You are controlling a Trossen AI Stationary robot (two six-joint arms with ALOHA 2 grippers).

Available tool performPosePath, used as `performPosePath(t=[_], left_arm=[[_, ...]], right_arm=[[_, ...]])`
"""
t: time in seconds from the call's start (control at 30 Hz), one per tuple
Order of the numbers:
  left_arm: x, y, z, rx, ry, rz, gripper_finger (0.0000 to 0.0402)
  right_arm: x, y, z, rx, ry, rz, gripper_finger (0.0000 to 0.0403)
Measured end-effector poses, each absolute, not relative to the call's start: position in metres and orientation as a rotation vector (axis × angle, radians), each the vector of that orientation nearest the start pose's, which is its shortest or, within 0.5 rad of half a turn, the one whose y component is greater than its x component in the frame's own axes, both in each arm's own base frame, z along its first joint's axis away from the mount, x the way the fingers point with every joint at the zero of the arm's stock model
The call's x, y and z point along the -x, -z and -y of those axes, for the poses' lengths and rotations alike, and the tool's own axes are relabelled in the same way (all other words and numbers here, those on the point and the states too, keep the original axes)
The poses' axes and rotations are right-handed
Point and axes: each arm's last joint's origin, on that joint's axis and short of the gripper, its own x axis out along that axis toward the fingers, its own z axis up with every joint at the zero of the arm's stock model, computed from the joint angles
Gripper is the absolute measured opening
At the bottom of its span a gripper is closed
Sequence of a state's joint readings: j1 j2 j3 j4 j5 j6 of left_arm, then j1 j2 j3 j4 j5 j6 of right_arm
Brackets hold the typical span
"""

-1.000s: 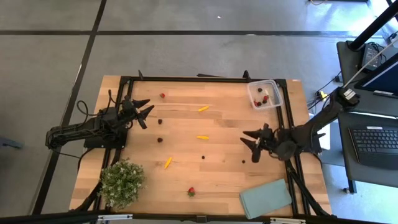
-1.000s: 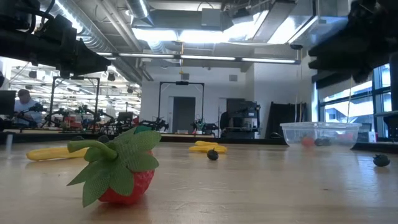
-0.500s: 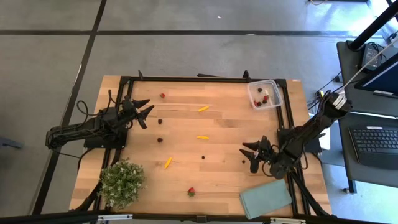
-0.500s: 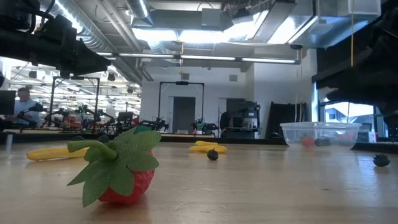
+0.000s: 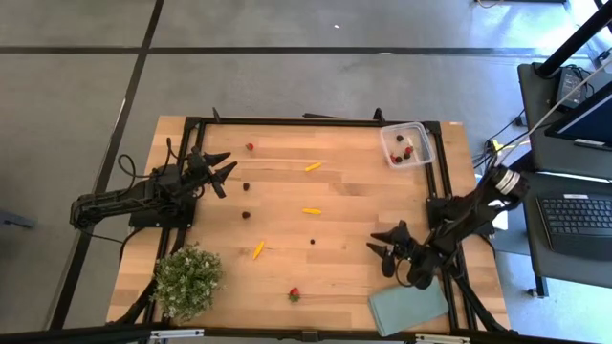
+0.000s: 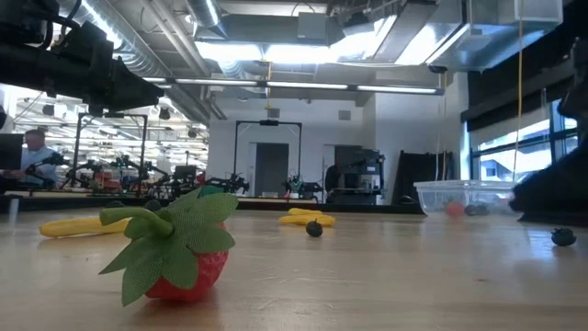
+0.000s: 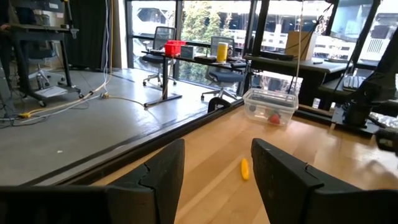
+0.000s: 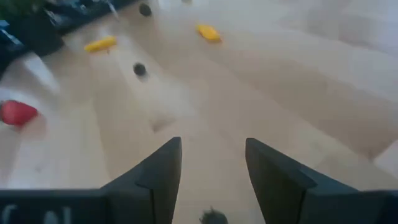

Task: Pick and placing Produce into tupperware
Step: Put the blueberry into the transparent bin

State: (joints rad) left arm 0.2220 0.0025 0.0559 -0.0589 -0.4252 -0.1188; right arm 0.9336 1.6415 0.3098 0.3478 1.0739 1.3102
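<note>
The clear tupperware (image 5: 405,144) stands at the table's far right corner with a red fruit and dark berries inside. Loose produce lies across the wood: a strawberry (image 5: 295,295) near the front edge, another (image 5: 250,147) at the far left, yellow slivers (image 5: 312,211) (image 5: 258,249) and dark berries (image 5: 246,215) (image 5: 313,241). My right gripper (image 5: 385,258) is open, low over the table at the near right. A dark berry (image 8: 214,216) shows between its fingers, apart from them. My left gripper (image 5: 220,172) waits open at the far left, pointing level.
A bushy green plant (image 5: 186,279) stands at the near left corner. A flat grey-green rectangle (image 5: 409,304) lies at the near right, just nearer the front edge than my right gripper. The black frame (image 5: 316,121) runs along the table's far edge. Bare wood lies mid-table between the scattered pieces.
My right gripper has come down and toward the table's near edge, rolling and tipping more downward, and has stayed open. In the low view it has sunk from the top of the picture to just above the table.
</note>
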Motion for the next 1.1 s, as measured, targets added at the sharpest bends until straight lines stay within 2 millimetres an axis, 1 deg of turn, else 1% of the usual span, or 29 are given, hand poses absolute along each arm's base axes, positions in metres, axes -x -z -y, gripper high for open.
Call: performPosePath(t=[0.27, 0.4, 0.5, 0.63, 0.9, 1.1], left_arm=[[-0.087, -0.177, -0.032, 0.124, -0.647, 0.036, 0.0179], [-0.087, -0.177, -0.032, 0.124, -0.647, 0.036, 0.0179], [-0.087, -0.177, -0.032, 0.124, -0.647, 0.036, 0.0179], [-0.087, -0.177, -0.032, 0.124, -0.647, 0.036, 0.0179], [-0.087, -0.177, -0.032, 0.124, -0.646, 0.036, 0.0179], [-0.087, -0.177, -0.032, 0.124, -0.647, 0.036, 0.0179]], right_arm=[[-0.142, -0.06, -0.16, -0.421, 0.403, -0.377, 0.0181], [-0.141, -0.053, -0.162, -0.372, 0.416, -0.374, 0.0181], [-0.139, -0.049, -0.161, -0.343, 0.422, -0.408, 0.0181], [-0.137, -0.048, -0.161, -0.345, 0.417, -0.451, 0.0181], [-0.128, -0.047, -0.165, -0.317, 0.386, -0.463, 0.0181], [-0.131, -0.049, -0.172, -0.278, 0.364, -0.47, 0.0181]])
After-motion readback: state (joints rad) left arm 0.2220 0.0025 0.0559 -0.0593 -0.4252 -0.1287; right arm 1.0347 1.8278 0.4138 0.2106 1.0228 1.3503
